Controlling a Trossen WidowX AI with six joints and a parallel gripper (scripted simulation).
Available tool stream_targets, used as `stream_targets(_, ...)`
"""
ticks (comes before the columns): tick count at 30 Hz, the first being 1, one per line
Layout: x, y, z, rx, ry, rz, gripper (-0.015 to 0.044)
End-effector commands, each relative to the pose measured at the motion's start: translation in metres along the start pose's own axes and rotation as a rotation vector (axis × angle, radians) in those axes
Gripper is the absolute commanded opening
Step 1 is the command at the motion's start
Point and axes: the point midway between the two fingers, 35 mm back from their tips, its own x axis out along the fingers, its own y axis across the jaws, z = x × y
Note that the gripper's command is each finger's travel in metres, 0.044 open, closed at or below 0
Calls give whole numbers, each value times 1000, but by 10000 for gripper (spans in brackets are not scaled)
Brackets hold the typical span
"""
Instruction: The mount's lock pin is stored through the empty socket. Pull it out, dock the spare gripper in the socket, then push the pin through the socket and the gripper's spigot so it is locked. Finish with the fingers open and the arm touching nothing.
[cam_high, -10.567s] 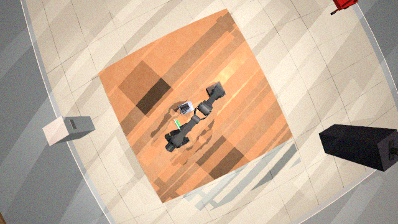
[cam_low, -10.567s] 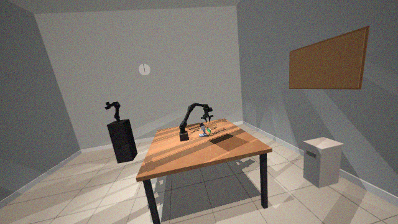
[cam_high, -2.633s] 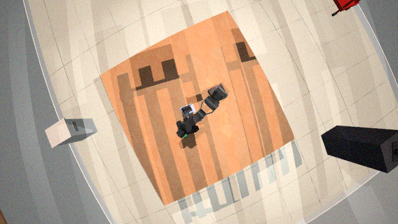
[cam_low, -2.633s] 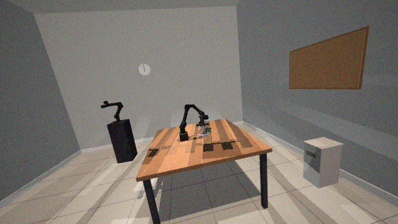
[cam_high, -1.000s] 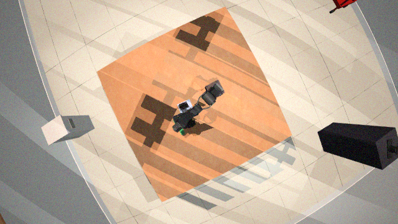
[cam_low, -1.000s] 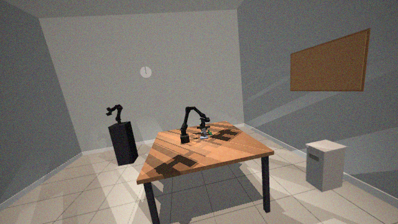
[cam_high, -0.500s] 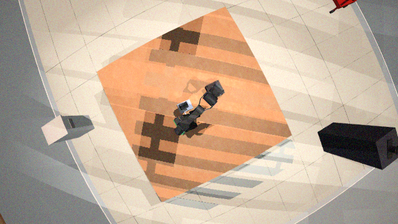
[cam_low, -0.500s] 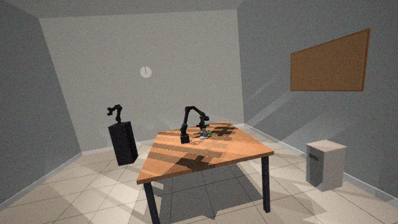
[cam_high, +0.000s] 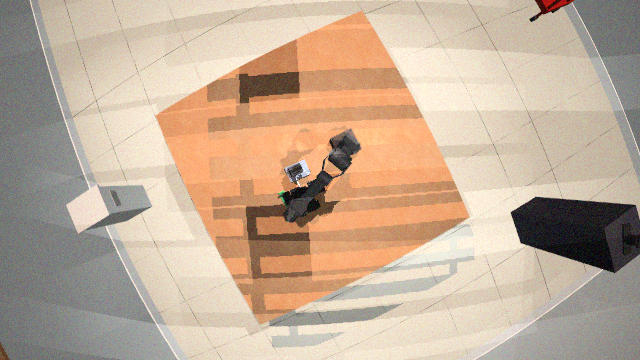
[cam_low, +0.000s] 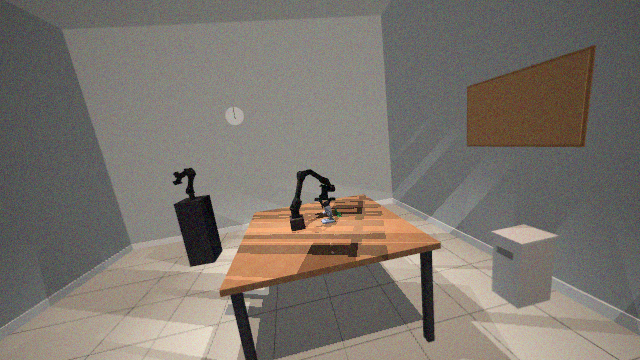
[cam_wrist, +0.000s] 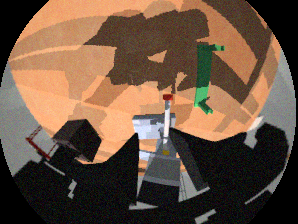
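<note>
The table top (cam_high: 350, 100) is seen as matt, banded orange-brown wood, smooth in finish. The mount (cam_high: 297, 171) at its centre looks like pale grey metal with a dull sheen. The arm (cam_high: 330, 167) appears as matt black plastic or painted metal. The spare gripper (cam_wrist: 202, 76), at two o'clock in the wrist view, looks like flat green plastic.
</note>
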Motion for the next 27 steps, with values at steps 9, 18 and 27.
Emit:
stream_targets(9, -23, 5, 9, -4, 9, 10, 200)
stream_targets(18, -41, 10, 14, -9, 22, 21, 200)
stream_targets(27, -33, 10, 11, -10, 25, 23, 436)
